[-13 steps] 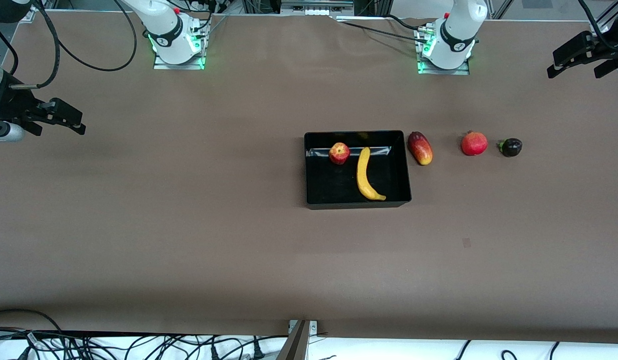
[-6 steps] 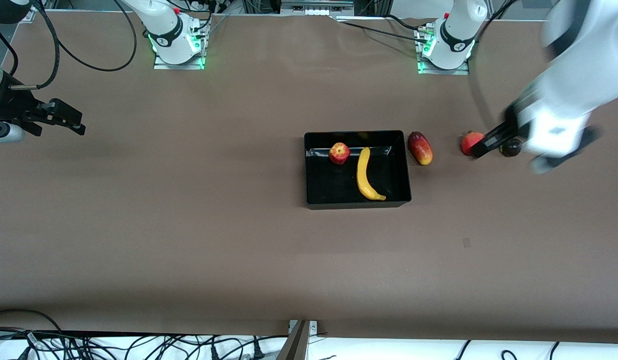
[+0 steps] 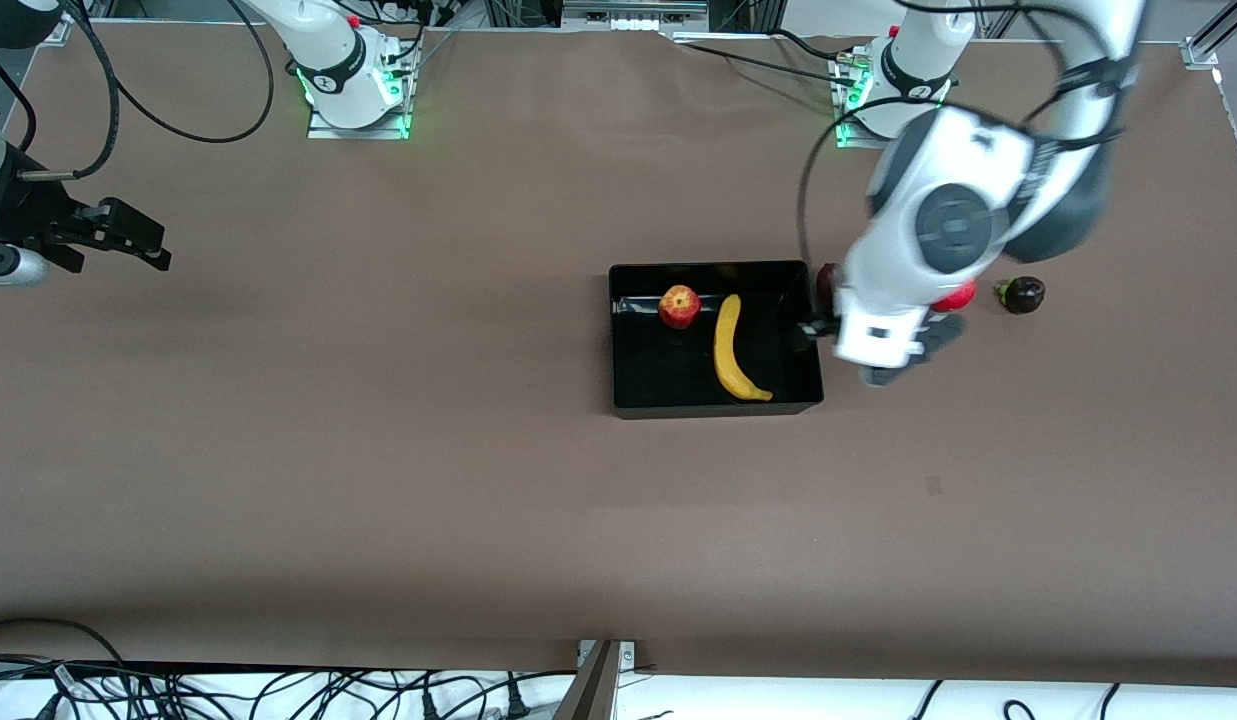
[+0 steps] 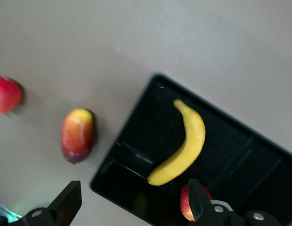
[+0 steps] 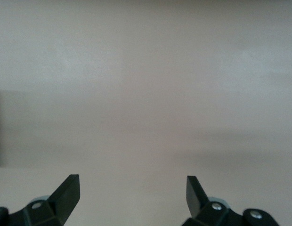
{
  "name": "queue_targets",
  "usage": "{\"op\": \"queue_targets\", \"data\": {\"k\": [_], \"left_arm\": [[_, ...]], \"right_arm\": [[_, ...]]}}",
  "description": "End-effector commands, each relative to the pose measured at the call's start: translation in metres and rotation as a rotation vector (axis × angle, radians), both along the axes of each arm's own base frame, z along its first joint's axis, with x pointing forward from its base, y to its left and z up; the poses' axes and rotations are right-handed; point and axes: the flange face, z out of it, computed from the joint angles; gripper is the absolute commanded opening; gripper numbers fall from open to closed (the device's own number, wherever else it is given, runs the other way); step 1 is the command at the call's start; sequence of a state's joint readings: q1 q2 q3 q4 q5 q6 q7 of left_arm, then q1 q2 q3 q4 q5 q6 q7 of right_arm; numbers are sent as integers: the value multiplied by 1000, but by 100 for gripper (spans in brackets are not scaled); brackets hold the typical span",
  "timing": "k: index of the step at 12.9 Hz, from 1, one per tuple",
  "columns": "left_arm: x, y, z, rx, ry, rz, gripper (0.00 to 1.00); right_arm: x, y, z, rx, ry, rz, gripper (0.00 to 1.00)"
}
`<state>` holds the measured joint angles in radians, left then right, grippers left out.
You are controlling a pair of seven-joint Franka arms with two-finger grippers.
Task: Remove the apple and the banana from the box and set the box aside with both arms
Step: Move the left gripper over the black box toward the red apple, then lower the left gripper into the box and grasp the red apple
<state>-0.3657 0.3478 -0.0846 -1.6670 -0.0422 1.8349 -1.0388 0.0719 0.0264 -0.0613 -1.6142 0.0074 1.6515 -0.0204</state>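
— Two fruits sit in your box [image 3: 716,408]: the apple [image 3: 679,306] by the wall nearest the robots' bases, the banana [image 3: 732,350] beside it toward the left arm's end, running lengthwise with its tip toward the front camera.

— And my grippers?

— Your left gripper [image 4: 132,200] hangs in the air over the box's edge at the left arm's end, over the strip between the box and the mango [image 4: 77,135]. Its jaws are spread wide and hold nothing. Your right gripper [image 5: 132,193] is over bare table [image 3: 378,450] at the right arm's end, well apart from the box, waiting with its jaws just as wide and empty.

— What else is lying out?

— You have the mango just beside the box on the left arm's end, then the pomegranate [image 4: 5,94], mostly hidden under the arm in the front view, then a small dark fruit [image 3: 1023,294] with a green stem, all in a row.
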Motion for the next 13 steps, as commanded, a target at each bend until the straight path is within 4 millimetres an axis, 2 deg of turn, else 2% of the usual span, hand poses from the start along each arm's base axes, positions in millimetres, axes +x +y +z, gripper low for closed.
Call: {"op": "queue_targets", "data": {"k": [1,3,7,8,10,13], "left_arm": [[-18,-50,-40,3,-16,17,100],[-47,-91,-66,-33,-41,-41,100],[-80,-130,-119,-60,-50,-116,100],[-87,-137,-138,-61,-35,-128,100],[-97,-143,-164,-63,-30,-135,100],[-109,-144,-185,-49,-47,-144,100]], "right_arm": [[1,-2,4,-6,-9,6,100],[1,-1,4,-6,-9,8,100],[1,-2,4,-6,-8,6,100],[1,-2,4,-6,-9,6,100],[1,-1,4,-6,-8,8,100],[1,-2,5,-6,-9,6,100]]}}
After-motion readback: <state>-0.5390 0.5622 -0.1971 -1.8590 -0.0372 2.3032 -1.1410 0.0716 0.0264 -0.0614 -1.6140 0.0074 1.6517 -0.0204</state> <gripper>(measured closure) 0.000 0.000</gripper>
